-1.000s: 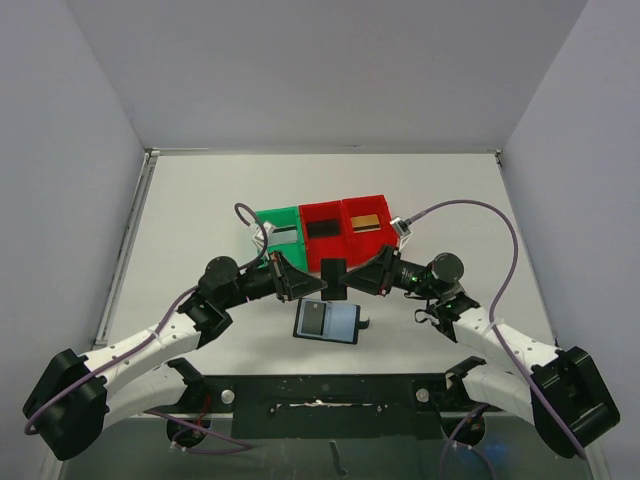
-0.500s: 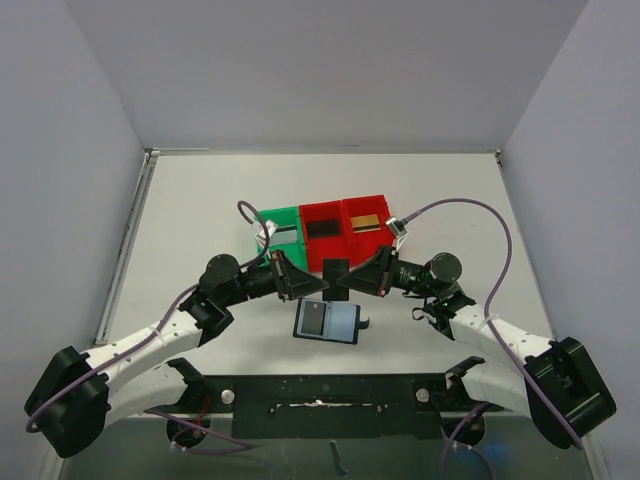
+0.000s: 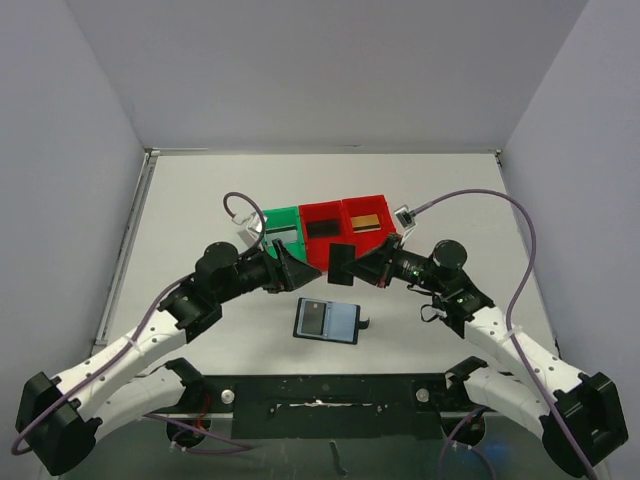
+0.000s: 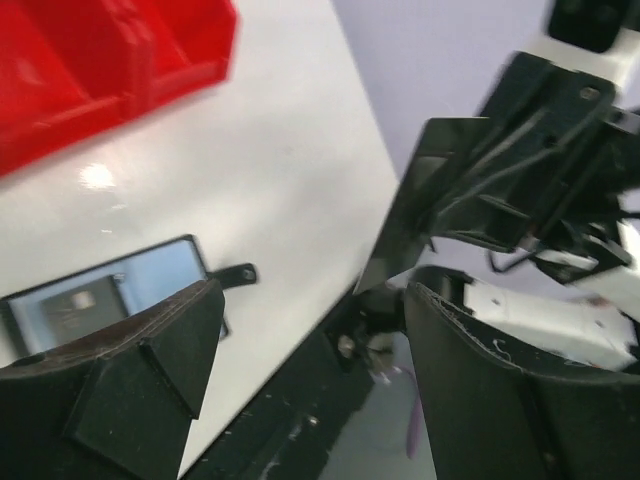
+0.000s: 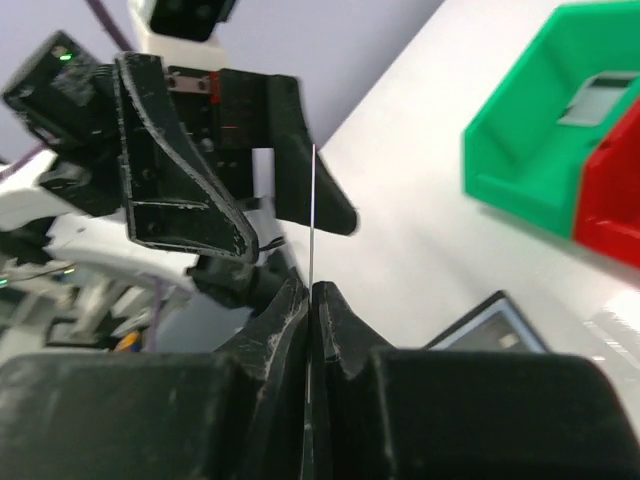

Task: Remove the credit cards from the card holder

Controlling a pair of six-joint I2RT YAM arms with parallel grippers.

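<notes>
From above, we see the wallet [image 3: 328, 321] lying open and flat on the desk [image 3: 200, 210], on the near side of a row of three bins and between the two arms. The left fingers [image 3: 297, 272] hang spread wide above the desk with nothing between them, just left of a dark card [image 3: 343, 263]. The right fingers [image 3: 362, 268] are pinched shut on that card's right edge and hold it in the air over the desk, near the middle red bin [image 3: 322, 214]. In the bins we make out a grey card [image 3: 283, 232] in the green bin [image 3: 270, 218], a black card [image 3: 322, 228] in the middle red bin and a gold card [image 3: 367, 221] in the right red bin [image 3: 385, 212]. In the left wrist view, the left fingers stand well apart and empty. Beyond them the dark card [image 4: 430, 200] is up off the desk, and the wallet [image 4: 110, 295] lies lower left, partly hidden. In the right wrist view, the right fingers [image 5: 312, 300] are closed on the card [image 5: 312, 200], which shows edge-on as a thin upright line. The wallet [image 5: 490, 325] lies on the desk beyond them.
</notes>
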